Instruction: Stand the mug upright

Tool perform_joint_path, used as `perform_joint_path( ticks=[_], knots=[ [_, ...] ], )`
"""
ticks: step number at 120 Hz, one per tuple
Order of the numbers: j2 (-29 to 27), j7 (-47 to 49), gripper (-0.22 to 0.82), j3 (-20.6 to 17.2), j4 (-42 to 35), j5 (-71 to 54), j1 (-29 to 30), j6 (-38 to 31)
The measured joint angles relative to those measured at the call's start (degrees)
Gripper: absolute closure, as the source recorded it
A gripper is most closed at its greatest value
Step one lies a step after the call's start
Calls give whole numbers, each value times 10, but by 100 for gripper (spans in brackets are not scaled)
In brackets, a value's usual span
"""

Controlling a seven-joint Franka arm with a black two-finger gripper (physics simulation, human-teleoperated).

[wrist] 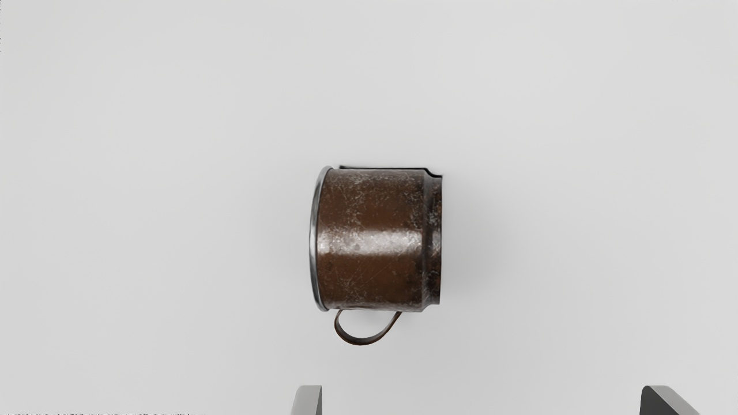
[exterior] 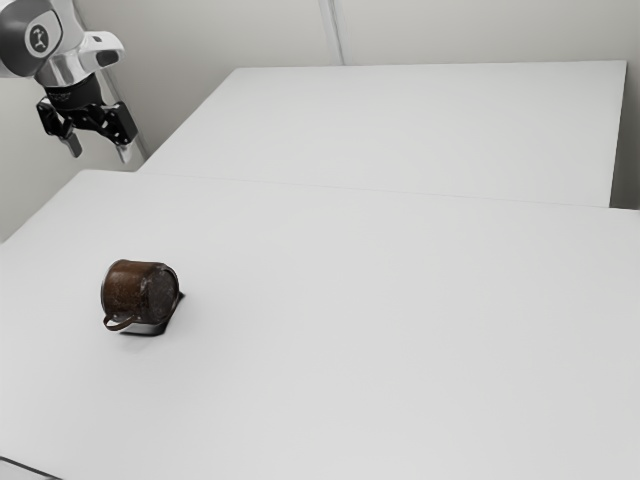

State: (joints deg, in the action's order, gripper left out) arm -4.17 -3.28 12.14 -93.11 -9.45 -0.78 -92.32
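At the exterior view's left, the pincer [exterior: 99, 152] is held wide and empty, raised well clear of the table [exterior: 380, 330]. Slightly farther right, the mug [exterior: 138, 290] is laid on its side on the table, rim [wrist: 314, 239] leftward, base [exterior: 162, 295] rightward; righting is left to be done. Its contents cannot be told.

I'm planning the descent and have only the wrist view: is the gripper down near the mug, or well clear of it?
Observer: Well clear. The exterior view shows the gripper hanging high, with a wide gap between it and the mug.

Operator: I see the base only edge-on. Can you see its flat underside?

Observer: Yes, the mug's round, dark underside shows there, facing toward the exterior view's right.
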Motion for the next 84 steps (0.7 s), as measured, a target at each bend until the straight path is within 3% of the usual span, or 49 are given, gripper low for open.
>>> perform_joint_path(
  ticks=[25,44,67,84],
  knots=[
    [-2,17,0,0,-3,2,13,-1],
    [4,25,0,3,-17,68,97,0],
    [96,16,0,8,-6,195,235,3],
    [179,-17,0,17,19,272,256,4]
  ],
)
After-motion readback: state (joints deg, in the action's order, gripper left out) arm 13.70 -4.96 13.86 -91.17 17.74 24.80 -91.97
